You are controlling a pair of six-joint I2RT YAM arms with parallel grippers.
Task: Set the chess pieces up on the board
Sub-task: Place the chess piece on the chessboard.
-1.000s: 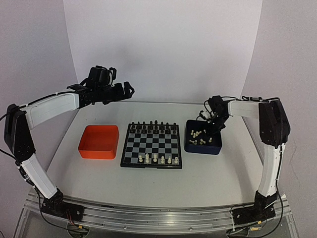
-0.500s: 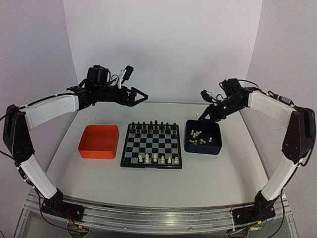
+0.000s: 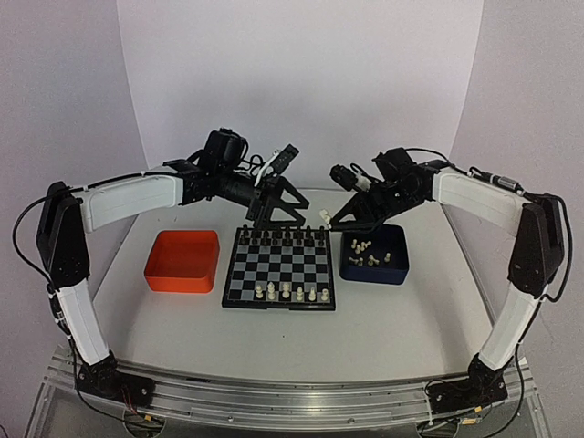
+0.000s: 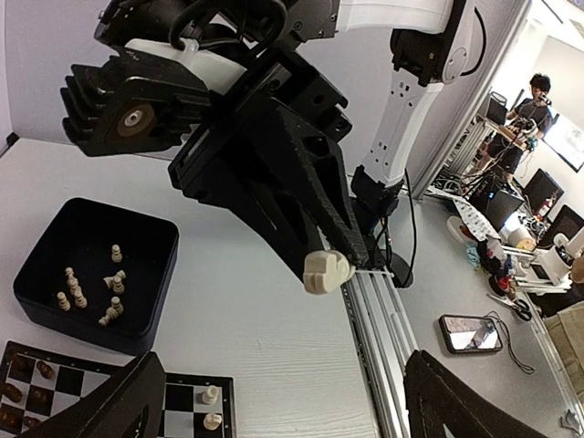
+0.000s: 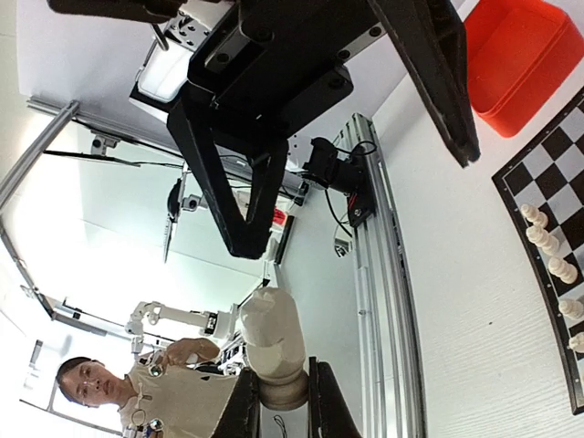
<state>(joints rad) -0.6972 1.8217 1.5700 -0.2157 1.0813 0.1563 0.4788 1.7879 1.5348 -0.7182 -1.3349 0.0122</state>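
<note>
Left tool (image 3: 290, 187), right tool (image 3: 326, 217) crowd board (image 3: 274, 265) far edge.

Orange tray (image 3: 182, 284) sits on the white table (image 3: 365, 338) on my left side. Dark blue tray (image 3: 374, 273) sits on my right side, well apart from it. Between the two I see a row of small black pieces (image 3: 278, 234), upright. Aluminium rail (image 3: 292, 406) runs along the table's near edge. White backdrop (image 3: 301, 91) behind. My wrist views catch a person (image 5: 96, 388) and a phone (image 4: 470, 333) beyond the table.
</note>
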